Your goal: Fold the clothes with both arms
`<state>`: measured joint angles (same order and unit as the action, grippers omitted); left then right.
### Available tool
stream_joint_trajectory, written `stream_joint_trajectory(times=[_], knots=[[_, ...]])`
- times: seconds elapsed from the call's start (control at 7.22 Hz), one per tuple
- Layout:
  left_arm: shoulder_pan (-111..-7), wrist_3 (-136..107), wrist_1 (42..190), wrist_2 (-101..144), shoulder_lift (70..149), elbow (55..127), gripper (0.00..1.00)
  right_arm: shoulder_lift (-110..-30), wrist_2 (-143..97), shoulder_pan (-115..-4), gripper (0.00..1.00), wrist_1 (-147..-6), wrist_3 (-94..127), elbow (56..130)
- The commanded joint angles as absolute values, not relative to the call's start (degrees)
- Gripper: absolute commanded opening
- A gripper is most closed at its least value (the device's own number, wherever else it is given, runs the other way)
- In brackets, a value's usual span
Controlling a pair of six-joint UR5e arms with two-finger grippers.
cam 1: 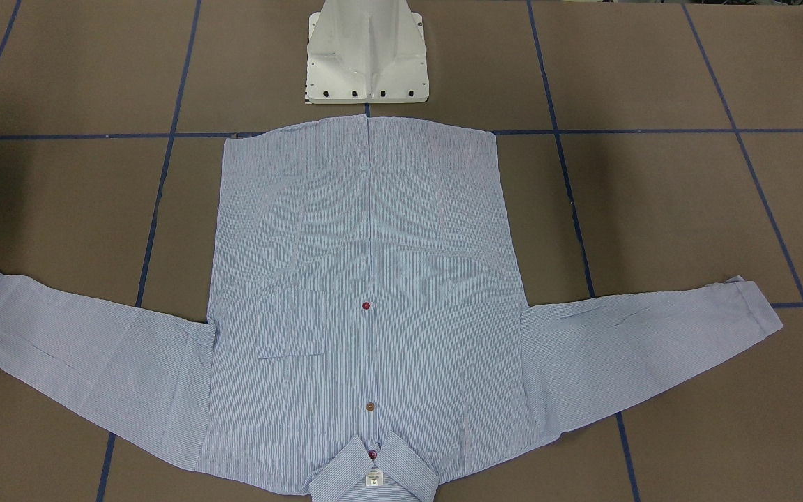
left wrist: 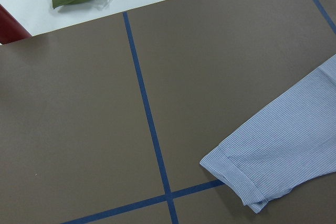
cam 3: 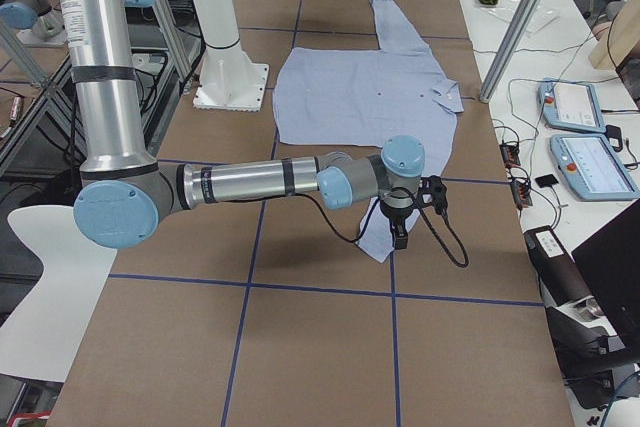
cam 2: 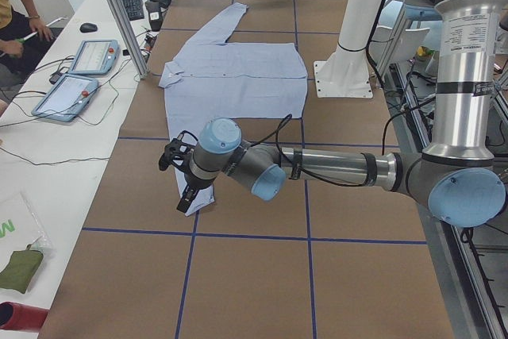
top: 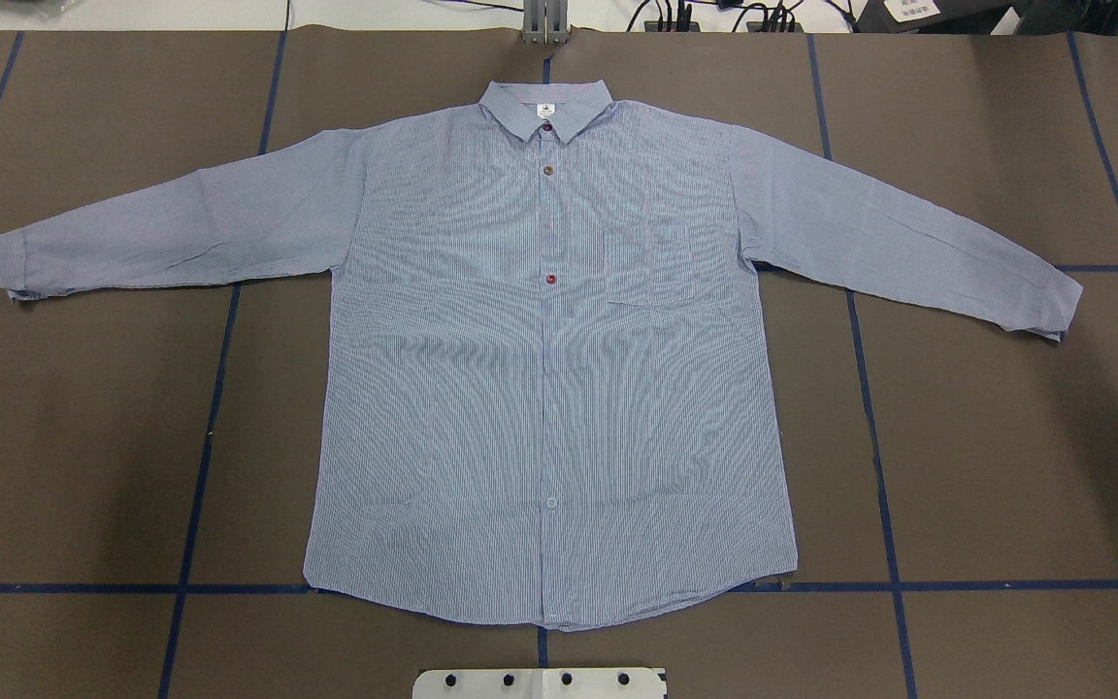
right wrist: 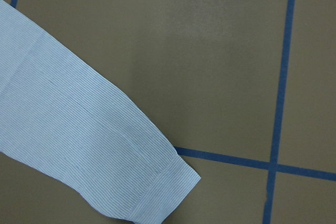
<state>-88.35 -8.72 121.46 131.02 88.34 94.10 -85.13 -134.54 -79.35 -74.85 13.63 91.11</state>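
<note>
shirt (top: 549,369) lies flat on the brown table (top: 83,437), buttoned front up. collar on the far side from me, hem nearest, both sleeves spread out sideways.

my left gripper (cam 2: 184,200) hangs over the left cuff (left wrist: 236,177), my right gripper (cam 3: 400,235) over the right cuff (right wrist: 163,182). finger spacing: cannot tell for either, only the side views show them.

judgement: thin woven cloth, light and limp, with some body only at the cuffs and collar. it should drape and drag across the table when lifted. best hold is the doubled cuff edge, pinching both layers. a shallow bite could slip off or take one layer only.
</note>
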Motion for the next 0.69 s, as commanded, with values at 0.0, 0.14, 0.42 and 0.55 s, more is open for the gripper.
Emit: stream_joint_trajectory(times=[0.0, 0.14, 0.42, 0.55], knots=[[-88.33, -8.70, 126.78, 131.04, 86.06, 93.87, 1.00, -85.96, -134.21, -73.77, 1.00, -65.44, 26.29, 89.66], [-88.33, -8.96, 129.70, 131.04, 84.91, 93.78, 1.00, -86.04, -134.21, -72.26, 1.00, -59.47, 31.15, 86.69], [-87.72, -9.32, 129.29, 131.04, 85.08, 93.69, 1.00, -86.13, -134.21, -71.11, 0.99, -53.89, 46.04, 83.59], [-87.63, -9.32, 129.46, 131.13, 84.99, 93.69, 1.00, -86.31, -133.86, -69.89, 0.98, -50.57, 57.28, 83.50]])
